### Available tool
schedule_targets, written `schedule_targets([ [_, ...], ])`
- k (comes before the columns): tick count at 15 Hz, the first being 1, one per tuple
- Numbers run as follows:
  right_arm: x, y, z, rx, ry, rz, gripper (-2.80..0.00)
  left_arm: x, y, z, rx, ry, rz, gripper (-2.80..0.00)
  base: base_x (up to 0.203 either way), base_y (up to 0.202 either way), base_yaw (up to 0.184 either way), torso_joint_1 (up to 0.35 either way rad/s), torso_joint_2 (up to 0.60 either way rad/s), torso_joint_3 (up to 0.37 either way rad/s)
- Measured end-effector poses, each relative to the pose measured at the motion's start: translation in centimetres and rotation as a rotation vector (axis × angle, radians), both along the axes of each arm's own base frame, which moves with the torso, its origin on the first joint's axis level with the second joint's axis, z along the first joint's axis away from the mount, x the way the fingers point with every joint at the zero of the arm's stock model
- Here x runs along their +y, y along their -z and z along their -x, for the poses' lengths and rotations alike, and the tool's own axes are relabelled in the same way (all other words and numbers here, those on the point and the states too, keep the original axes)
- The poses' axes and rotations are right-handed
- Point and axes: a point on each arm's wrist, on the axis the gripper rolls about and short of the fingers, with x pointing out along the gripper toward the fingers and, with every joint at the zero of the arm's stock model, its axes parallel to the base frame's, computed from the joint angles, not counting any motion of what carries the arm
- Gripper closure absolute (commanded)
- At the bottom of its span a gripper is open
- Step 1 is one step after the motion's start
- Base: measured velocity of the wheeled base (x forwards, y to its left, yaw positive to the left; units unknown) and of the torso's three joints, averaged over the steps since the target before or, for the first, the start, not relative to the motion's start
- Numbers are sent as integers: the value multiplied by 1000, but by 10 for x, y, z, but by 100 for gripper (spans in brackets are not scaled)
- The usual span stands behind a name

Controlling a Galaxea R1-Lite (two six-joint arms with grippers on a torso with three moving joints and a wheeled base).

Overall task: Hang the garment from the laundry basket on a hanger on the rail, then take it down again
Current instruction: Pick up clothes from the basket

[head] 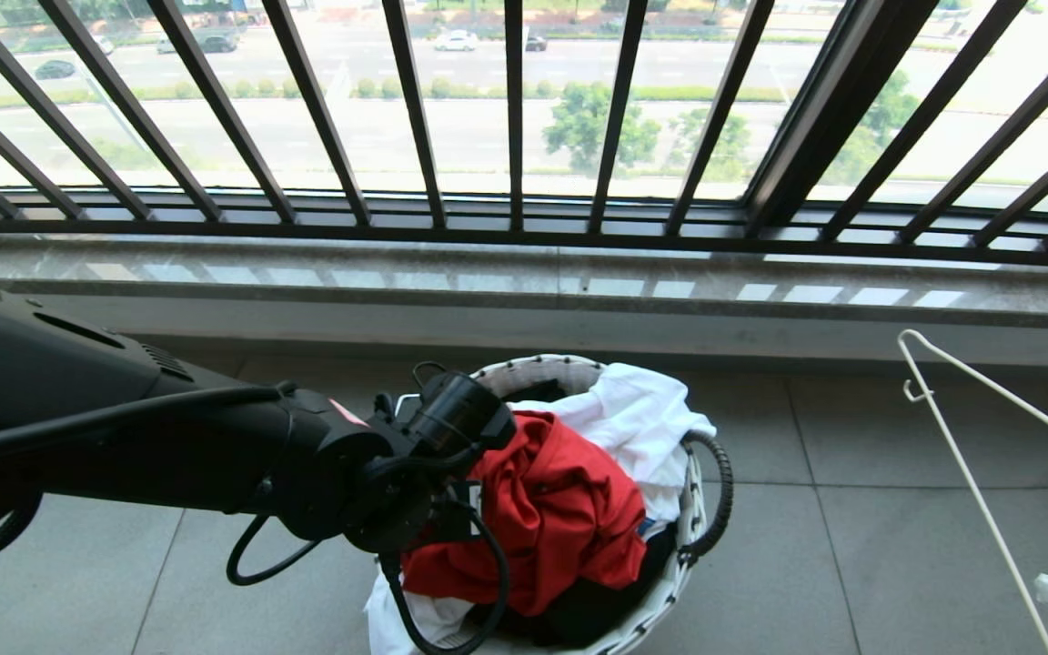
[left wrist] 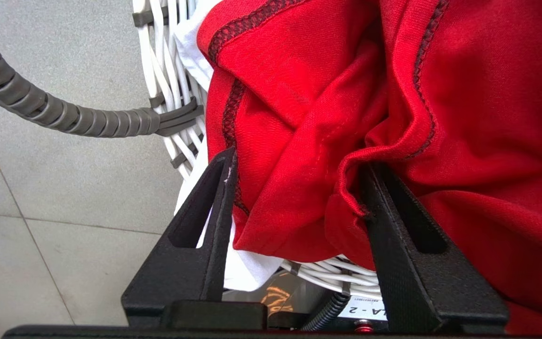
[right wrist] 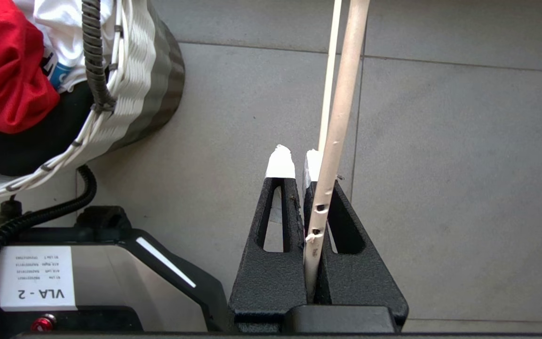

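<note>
While right claw (right wrist: 299, 162) pinches hanger (right wrist: 339, 117), left claw (left wrist: 299, 188) straddles garment (left wrist: 327, 108).

Left arm: reaches in from the left, left claw (left wrist: 299, 188) fingers part-spread, fabric bunched between them. Right claw (right wrist: 299, 162): low right, fingers clamped together.

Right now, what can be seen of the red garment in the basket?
The red garment is a crumpled, smooth knit heap with dark overlock seams, lying on top in the laundry basket, over white and black clothes and spilling past the rim. No print shows. The left tool straddles a bunched fold, fingers against the cloth on both sides, not yet fully closed.
</note>
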Motion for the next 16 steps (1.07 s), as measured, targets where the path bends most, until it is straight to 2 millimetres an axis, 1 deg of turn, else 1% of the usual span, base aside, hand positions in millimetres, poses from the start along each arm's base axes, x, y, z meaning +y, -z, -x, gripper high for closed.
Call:
schedule_targets([
  [5,0,0,0,0,0,0,0,3,1,2,6,0,-6,0,0,0,0,0,0,0],
  [7,0,-2,0,-6,0,-3,0,5,-7,5,-10,15,-6,0,0,0,0,0,0,0],
  [9,0,-2,0,-6,-1,-4,0,10,-22,10,-43,35,4,0,0,0,0,0,0,0],
  [13,1,-2,-1,-7,-1,-4,0,28,-69,32,-150,146,-14,0,0,0,0,0,0,0],
  [15,2,-2,-3,1,-2,-1,0,35,-83,39,-193,240,-80,0,0,0,0,0,0,0],
  [16,2,-2,-4,5,-2,0,0,35,-84,39,-202,285,-122,0,0,0,0,0,0,0],
])
